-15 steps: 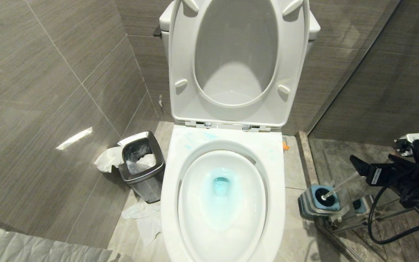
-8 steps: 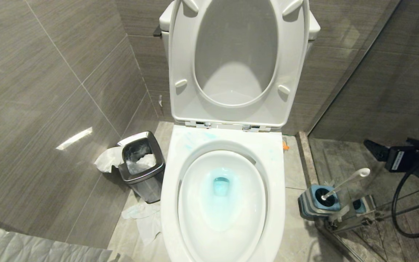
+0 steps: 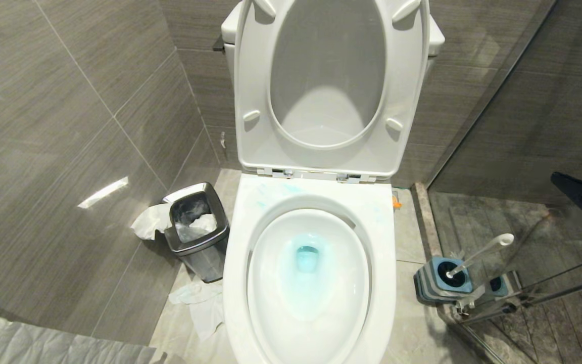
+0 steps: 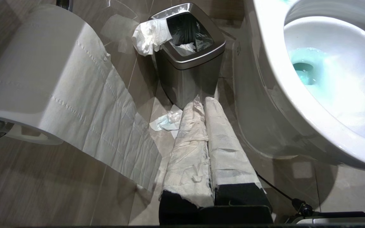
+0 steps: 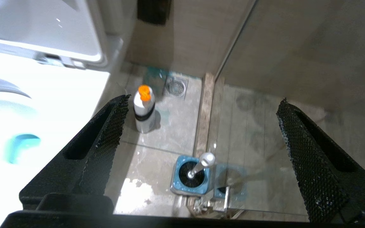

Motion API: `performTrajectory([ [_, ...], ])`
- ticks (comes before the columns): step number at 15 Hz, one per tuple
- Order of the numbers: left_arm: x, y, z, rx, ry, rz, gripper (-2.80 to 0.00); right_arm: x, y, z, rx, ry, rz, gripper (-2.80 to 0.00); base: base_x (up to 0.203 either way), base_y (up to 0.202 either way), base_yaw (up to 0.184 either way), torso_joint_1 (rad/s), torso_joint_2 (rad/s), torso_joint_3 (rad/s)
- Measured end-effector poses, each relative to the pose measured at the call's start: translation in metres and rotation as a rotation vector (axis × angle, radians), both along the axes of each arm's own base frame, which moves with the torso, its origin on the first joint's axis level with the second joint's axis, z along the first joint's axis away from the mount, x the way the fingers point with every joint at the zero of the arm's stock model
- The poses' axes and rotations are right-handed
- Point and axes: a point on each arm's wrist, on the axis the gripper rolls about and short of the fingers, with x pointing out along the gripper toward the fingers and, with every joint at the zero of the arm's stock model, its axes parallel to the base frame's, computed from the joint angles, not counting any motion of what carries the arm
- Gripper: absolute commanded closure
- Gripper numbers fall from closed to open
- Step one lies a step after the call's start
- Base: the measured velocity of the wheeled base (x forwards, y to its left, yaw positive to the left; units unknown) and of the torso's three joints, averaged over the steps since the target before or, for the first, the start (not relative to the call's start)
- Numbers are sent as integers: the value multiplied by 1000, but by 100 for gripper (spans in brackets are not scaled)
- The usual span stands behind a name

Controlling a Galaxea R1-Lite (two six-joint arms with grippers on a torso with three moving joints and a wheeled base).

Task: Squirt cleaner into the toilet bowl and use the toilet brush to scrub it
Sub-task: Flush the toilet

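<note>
No text, brand, number or sign can be read in any view. The bottle with the orange cap [image 5: 144, 113], standing on the floor beside the toilet bowl [image 5: 43, 104], perhaps carries a label, but it is too blurred to tell.

toilet brush [image 3: 478, 251] in holder, toilet bowl [image 3: 250, 222] blue-tinted
</note>
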Motion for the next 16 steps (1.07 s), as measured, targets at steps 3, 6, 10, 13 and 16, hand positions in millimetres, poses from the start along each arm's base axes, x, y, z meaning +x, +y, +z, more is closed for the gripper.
performTrajectory([
  [3, 0, 0, 0, 0, 0, 0, 0, -23, 2, 20, -6, -27, 0, -280, 0, 0, 0, 0, 0, 0],
  [6, 0, 0, 0, 0, 0, 0, 0, -50, 5, 43, -12, -56, -1, -280, 0, 0, 0, 0, 0, 0],
  [10, 0, 0, 0, 0, 0, 0, 0, -94, 9, 64, -21, -142, 1, -280, 0, 0, 0, 0, 0, 0],
  [13, 0, 0, 0, -1, 0, 0, 0, -134, 13, 72, -27, -209, 15, -280, 0, 0, 0, 0, 0, 0],
  [16, 0, 0, 0, -1, 0, 0, 0, -167, 16, 64, -27, -220, 21, 0, 0, 0, 0, 0, 0, 0],
])
